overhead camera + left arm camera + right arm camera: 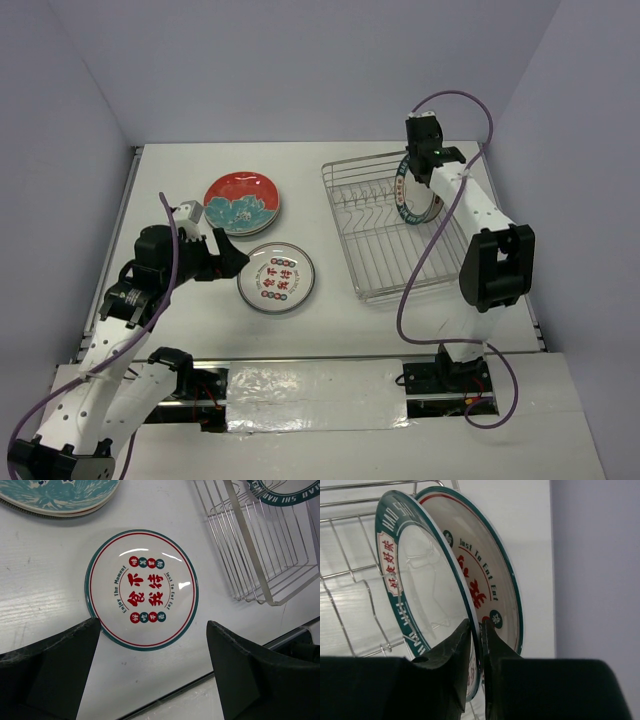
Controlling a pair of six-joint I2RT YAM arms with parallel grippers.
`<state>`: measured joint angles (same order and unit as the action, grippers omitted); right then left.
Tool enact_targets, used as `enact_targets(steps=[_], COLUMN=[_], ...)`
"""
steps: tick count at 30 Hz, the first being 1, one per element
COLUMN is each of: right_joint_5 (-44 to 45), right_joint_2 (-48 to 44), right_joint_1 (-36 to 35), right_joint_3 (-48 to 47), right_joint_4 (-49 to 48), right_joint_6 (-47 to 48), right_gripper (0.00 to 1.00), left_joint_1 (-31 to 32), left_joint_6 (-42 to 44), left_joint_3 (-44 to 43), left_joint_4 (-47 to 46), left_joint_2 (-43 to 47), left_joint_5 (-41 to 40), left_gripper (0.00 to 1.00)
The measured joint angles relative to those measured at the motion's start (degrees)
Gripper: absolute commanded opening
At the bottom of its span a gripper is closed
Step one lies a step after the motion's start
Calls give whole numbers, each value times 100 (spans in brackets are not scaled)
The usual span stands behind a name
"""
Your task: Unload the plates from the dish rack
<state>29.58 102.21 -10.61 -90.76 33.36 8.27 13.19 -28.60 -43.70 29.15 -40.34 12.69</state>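
Plates (412,198) in the dish rack (372,255): two, both on edge, leaning together at the rack's far right corner. The front one, toward the rack's middle, is a teal-banded plate (422,580) w/ white lettering on the band. Just behind it, nearly touching, is a thin-rimmed white plate (487,550) w/ red characters & "Just To Eat Eat" text.

Right gripper (476,635) sits above that same rack corner. Its jaws are nearly together, pinching the teal-banded plate's rim: one finger (447,655) on the face toward the rack's middle, the other slid btwn the two plates. Can't tell if the plate's lower edge rests on the rack wires.

Outside the rack, on the table (200,165), a white plate (276,277) w/ teal-red rim & red characters lies flat just left of the rack's near left corner, apart from it. A red flower plate (242,200) w/ teal-white bloom lies flat farther left of the rack, level w/ its far half. The left wrist view shows a second rim under it, so it looks stacked on another.

Left gripper (228,257) hangs over the white plate's side away from the rack, jaws spread wide, holding nothing. In its wrist view both dark fingers (50,675) frame the plate's near edge; no contact visible.
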Motion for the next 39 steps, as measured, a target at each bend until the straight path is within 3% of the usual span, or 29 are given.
enact_targets(steps=[8,16,20,22,25,31,34,39], right_joint_5=[-205,105,74,-656,-2643,-5792,-6614,-7082], right_joint_2=[-319,-1528,-2365,-2796,-3595,-4282,-4113,-4006], right_joint_1=[-87,-289,-907,-1104,-1152,-1329,-1532,-1825], right_joint_3=[28,33,-90,-68,444,2232,2968,3512], right_joint_4=[90,111,254,289,0,-1119,-1552,-1926], right_joint_6=[-13,57,-59,-273,-769,-1921,-2387,-2909], right_gripper=[0,0,0,0,0,0,0,0], left_joint_1=[9,9,7,9,9,9,9,9], left_joint_6=[-2,-9,-7,-9,-26,-188,-286,-313], left_joint_3=[0,0,0,0,20,181,184,236], left_joint_4=[-2,0,-87,-295,-811,-1598,-1808,-1832], left_joint_2=[-4,-2,39,103,304,855,815,553], left_joint_5=[-2,-105,66,411,1093,1860,2087,2094], left_gripper=[100,100,100,99,99,99,94,81])
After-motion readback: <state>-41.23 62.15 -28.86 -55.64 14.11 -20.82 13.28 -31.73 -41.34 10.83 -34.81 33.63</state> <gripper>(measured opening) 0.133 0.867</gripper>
